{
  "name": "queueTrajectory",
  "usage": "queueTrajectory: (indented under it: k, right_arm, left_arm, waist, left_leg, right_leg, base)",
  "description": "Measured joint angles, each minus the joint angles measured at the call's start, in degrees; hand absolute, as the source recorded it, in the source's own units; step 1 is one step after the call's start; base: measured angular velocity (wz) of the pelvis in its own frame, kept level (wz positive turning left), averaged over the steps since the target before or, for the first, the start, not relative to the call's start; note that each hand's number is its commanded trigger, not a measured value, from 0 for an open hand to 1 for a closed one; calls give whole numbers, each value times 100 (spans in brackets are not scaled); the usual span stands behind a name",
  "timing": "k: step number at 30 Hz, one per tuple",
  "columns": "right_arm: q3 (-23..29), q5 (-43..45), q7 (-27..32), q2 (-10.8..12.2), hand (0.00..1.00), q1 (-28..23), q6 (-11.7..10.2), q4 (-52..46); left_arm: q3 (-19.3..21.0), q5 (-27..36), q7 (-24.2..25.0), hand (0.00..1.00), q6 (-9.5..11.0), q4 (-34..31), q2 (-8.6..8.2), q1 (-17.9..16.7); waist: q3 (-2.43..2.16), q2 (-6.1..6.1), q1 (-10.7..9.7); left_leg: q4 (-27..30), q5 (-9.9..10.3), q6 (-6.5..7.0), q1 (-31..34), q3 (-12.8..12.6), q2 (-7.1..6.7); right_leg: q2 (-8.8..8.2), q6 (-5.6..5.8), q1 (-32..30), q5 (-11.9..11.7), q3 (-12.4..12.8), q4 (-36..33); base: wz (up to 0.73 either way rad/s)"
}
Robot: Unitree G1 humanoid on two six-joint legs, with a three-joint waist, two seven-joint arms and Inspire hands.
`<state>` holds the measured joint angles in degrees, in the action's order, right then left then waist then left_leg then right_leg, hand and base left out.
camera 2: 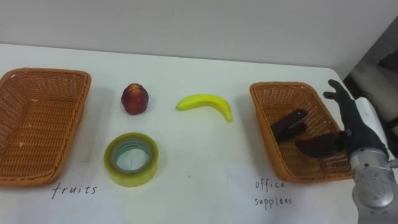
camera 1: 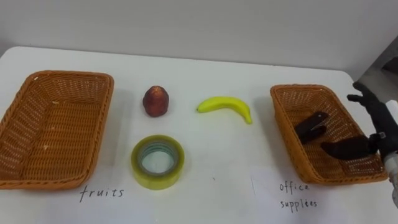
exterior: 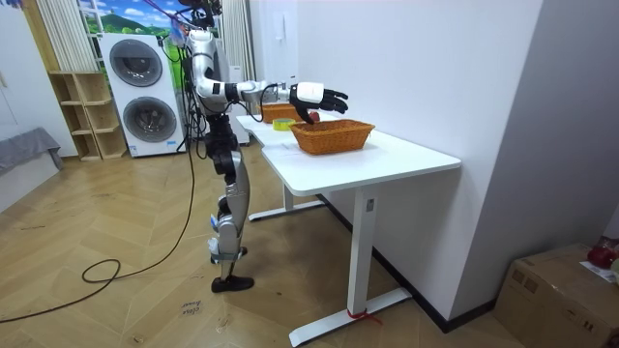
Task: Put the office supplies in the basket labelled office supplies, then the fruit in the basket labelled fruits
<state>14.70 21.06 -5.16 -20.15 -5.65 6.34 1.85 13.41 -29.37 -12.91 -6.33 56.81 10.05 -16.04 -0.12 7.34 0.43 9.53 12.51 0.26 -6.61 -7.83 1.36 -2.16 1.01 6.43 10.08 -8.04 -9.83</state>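
On table: left basket labelled "fruits" | right basket "office supplies" | right hand above it, fingers spread.

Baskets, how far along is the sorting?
Done: a dark item lies in the office supplies basket. In hand: nothing; the right robot hand is open over its right edge. Left: red fruit and banana for the empty fruits basket, tape roll for office supplies.

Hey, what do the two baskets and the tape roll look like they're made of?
Left basket and right basket: likely woven wicker or rattan, matte orange-brown, weave visible; possibly imitation. Tape roll: glossy translucent yellowish plastic film, wound in layers round a core.
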Motion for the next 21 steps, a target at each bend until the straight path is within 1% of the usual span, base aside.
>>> queueTrajectory:
  k: [21]
  right_arm:
    - [-2,13,0,0,0,0,0,2]
  left_arm:
    - [-4,1,-4,0,-7,4,1,-1]
  waist:
    - [2,-2,4]
  left_leg:
    - [-1,0,0,1,-1,0]
  right_leg:
    - [0,0,0,0,-1,-1]
  base:
    - [0]
